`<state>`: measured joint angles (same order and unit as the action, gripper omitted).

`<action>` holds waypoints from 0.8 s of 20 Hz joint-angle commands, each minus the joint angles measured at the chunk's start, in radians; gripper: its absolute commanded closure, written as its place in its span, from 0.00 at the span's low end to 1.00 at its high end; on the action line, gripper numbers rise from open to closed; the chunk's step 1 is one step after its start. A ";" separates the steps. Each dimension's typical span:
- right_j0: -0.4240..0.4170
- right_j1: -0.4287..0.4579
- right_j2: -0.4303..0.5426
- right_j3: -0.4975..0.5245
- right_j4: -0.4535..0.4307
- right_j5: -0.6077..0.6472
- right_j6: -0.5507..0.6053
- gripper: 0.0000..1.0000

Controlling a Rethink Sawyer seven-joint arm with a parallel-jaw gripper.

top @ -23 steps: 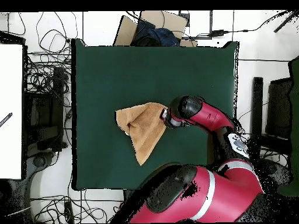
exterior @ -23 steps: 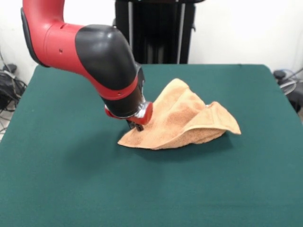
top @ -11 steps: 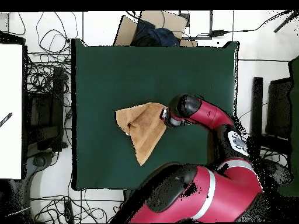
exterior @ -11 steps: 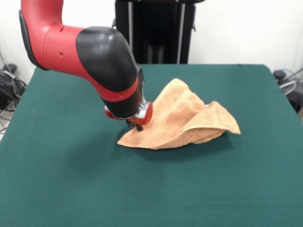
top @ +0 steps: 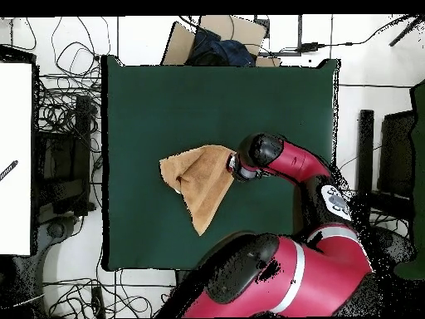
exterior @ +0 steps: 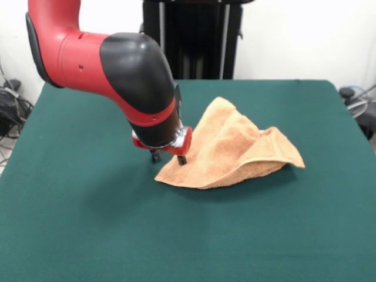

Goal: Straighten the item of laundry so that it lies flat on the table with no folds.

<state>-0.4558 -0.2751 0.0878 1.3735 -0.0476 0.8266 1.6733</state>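
Observation:
The item of laundry (exterior: 235, 150), a peach-orange towel, lies crumpled and folded over itself near the middle of the green table (exterior: 88, 223). It has a raised peak at the back and a flap running out to the right. My gripper (exterior: 169, 158) hangs at the towel's left corner, open. One fingertip is at the cloth's edge and the other stands over bare felt. Nothing is held between them. From overhead, the towel (top: 199, 179) is a rough triangle, and the gripper (top: 235, 169) sits at its right edge on the table (top: 149, 91).
A black stand (exterior: 191, 38) rises behind the table's far edge. Overhead, a cardboard box with dark cloth (top: 217, 41) sits past the top edge. Cables (top: 62, 125) and a white panel (top: 15, 158) lie to the left.
The gripper was shut at the towel's left corner and now stands open. In the front view it and the towel have shifted a little to the right.

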 commanded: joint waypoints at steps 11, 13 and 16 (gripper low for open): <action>0.124 -0.154 -0.048 0.124 -0.037 0.062 0.136 0.00; 0.134 -0.170 -0.053 0.127 -0.023 0.088 0.142 0.00; 0.151 -0.210 -0.063 0.152 -0.002 0.122 0.155 0.00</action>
<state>-0.3453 -0.4037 0.0420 1.4323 -0.0548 0.8474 1.6733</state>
